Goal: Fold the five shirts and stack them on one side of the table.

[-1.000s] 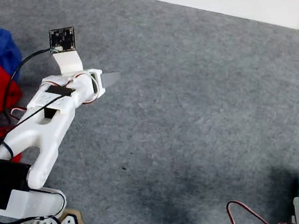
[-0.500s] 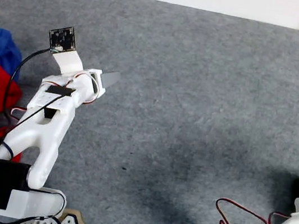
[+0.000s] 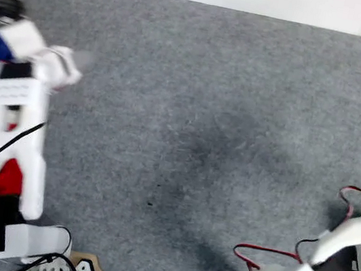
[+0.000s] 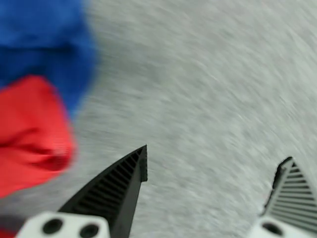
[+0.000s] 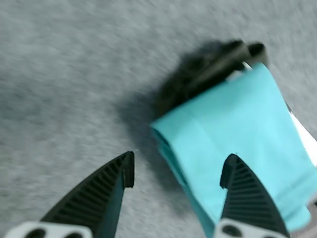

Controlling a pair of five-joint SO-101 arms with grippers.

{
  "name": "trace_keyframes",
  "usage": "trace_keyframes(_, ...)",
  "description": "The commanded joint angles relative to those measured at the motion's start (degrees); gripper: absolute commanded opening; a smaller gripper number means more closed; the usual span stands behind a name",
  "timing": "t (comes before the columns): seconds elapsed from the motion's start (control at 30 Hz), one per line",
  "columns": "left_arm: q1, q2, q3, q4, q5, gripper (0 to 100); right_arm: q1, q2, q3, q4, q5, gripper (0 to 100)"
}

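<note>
Left wrist view: my left gripper (image 4: 215,154) stands wide open and empty over the grey table (image 4: 208,74); the blue shirt (image 4: 44,39) and the red shirt (image 4: 29,129) lie crumpled together just beside it, touching each other, neither one folded.

Right wrist view: my right gripper (image 5: 180,157) is likewise spread and holds nothing; the teal shirt (image 5: 237,134) lies flat below it, apparently folded, one jaw over its near edge.

High view: the unfolded heap sits at the table's left edge and the teal shirt at the right edge, well apart.

Assessment: the teal shirt looks finished; the step in hand is fetching the next garment from the heap.

Requirement: lower the left jaws onto one shirt only, probably the blue, and draw it clear of the red before spreading.
</note>
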Motion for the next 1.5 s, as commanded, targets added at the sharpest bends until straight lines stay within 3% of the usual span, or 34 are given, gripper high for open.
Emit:
trace_keyframes(0.0, -7.96, -0.48, -12.88, 9.93, 0.26, 40, -9.10, -7.08, -1.54, 0.75, -4.40, 28.2)
trace_keyframes(0.33, -17.36, -0.48, -28.09, 32.97, -2.73, 40, -38.73, -37.93, 26.24, 0.75, -12.75, 28.2)
trace_keyframes(0.63, -18.07, -0.48, -26.77, 43.34, -10.46, 40, -43.56, -52.53, 43.47, 0.48, -11.43, 28.2)
trace_keyframes(0.97, -27.56, -0.48, -12.70, 40.26, -12.13, 40, -43.65, -52.62, 53.05, -6.46, -6.95, 28.2)
trace_keyframes(1.13, -30.81, -0.48, -3.91, 32.62, -16.09, 40, -43.82, -52.62, 58.68, -13.05, -6.59, 28.2)
trace_keyframes(1.47, -31.43, 0.22, 9.27, 13.71, -16.18, 40, -50.24, -52.62, 65.27, -19.03, -6.77, 28.2)
